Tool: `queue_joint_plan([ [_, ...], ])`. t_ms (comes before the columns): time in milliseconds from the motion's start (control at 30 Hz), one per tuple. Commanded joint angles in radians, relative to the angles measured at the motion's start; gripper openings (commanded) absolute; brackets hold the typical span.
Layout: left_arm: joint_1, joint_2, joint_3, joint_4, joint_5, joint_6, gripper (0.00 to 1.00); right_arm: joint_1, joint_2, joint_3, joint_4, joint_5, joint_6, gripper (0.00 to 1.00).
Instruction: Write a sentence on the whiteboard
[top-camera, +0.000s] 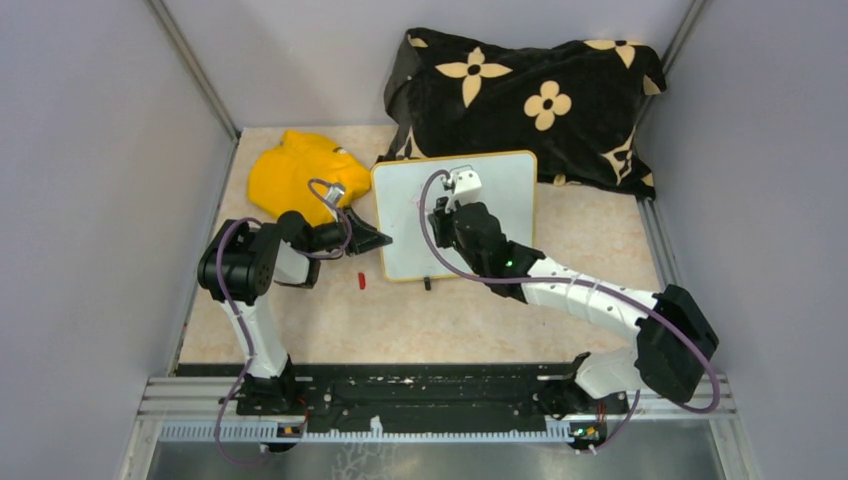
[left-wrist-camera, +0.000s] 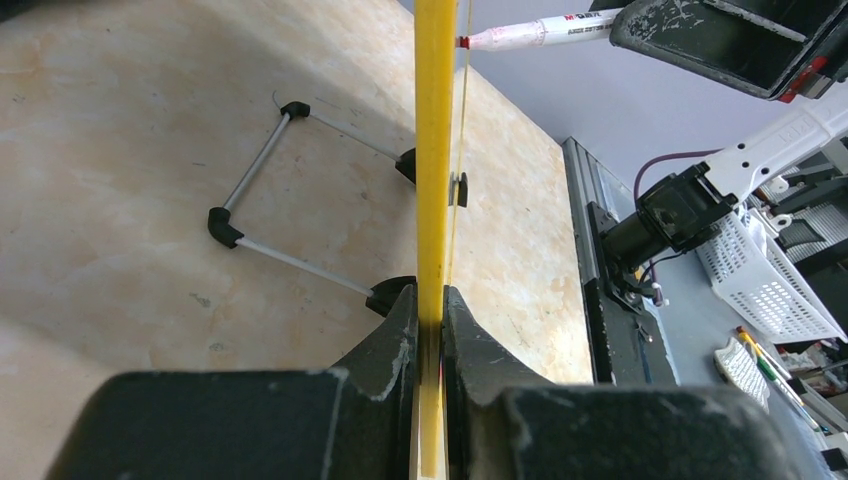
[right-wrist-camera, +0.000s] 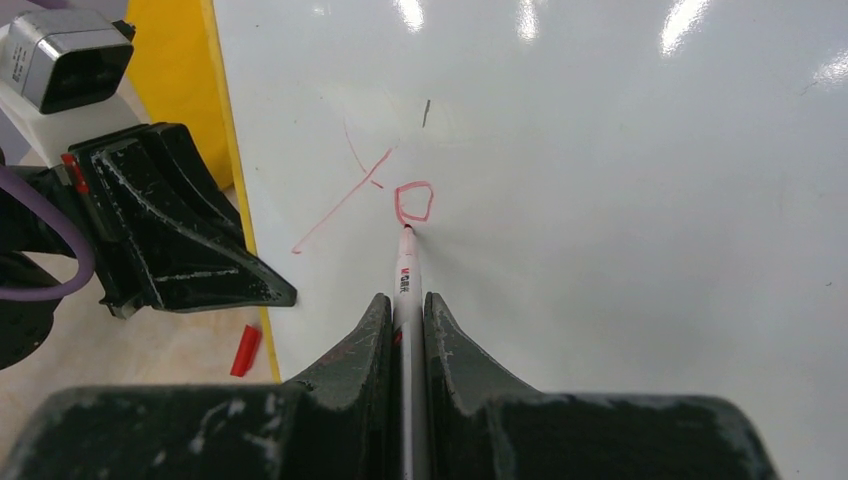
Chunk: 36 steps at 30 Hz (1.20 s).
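The whiteboard is propped at a slant above the table, white with a thin yellow rim. My left gripper is shut on its left edge; in the left wrist view the yellow rim runs straight between the closed jaws of that gripper. My right gripper is shut on a white marker, whose red tip touches the board just below a small "o". Of the sentence, only a thin red "Y" and that "o" show. From above, the right gripper hovers over the board's left half.
A red marker cap lies on the table left of the board's near corner. A yellow cloth sits at the back left, a black flowered blanket behind the board. The board's wire stand rests under it. Grey walls close both sides.
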Motion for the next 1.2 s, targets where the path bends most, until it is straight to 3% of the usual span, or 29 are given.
queue_joint_plan([
  [0, -0.011, 0.001, -0.003, 0.031, 0.023, 0.017, 0.0, -0.014, -0.071, -0.014, 0.007, 0.014, 0.001, 0.0],
  [233, -0.011, -0.001, -0.004, 0.029, 0.023, 0.017, 0.0, -0.014, -0.153, -0.009, 0.05, 0.02, -0.018, 0.0],
  [1167, -0.011, -0.001, -0.001, 0.028, 0.023, 0.017, 0.0, -0.041, -0.034, 0.031, 0.057, 0.056, -0.041, 0.0],
])
